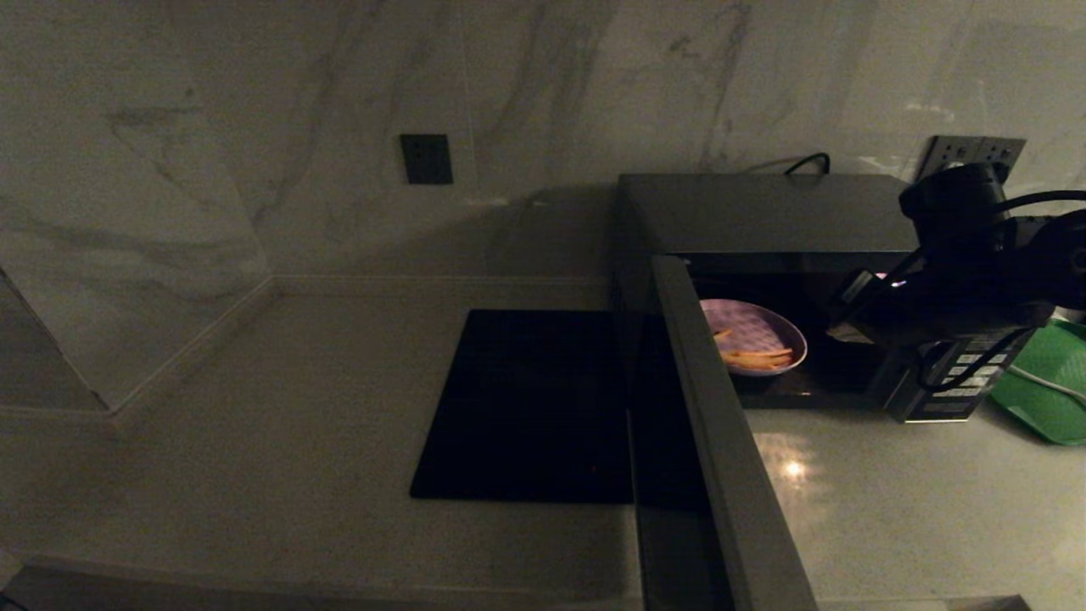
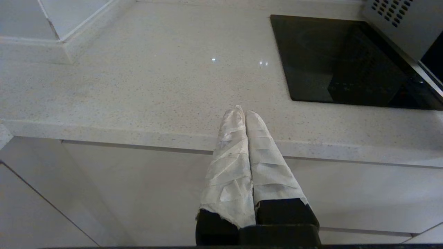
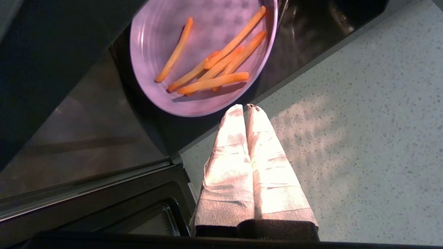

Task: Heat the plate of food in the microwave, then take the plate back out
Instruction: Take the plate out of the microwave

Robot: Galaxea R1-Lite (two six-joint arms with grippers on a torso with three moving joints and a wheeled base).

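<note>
The microwave [image 1: 764, 212] stands at the back right of the counter with its door [image 1: 721, 441] swung wide open toward me. Inside sits the plate of food [image 1: 753, 336], a pale-lavender plate [image 3: 193, 52] carrying several orange fries [image 3: 221, 65]. My right gripper [image 3: 245, 108] is shut and empty, hovering just outside the cavity's front edge, a short way from the plate's near rim. In the head view the right arm [image 1: 967, 255] covers the right side of the opening. My left gripper [image 2: 242, 112] is shut and empty, parked over the counter's front edge.
A flat black square cooktop [image 1: 530, 403] lies on the counter left of the open door. A green tray [image 1: 1048, 382] sits right of the microwave. The button panel [image 1: 959, 382] shows below the right arm. A marble wall and a left corner bound the counter.
</note>
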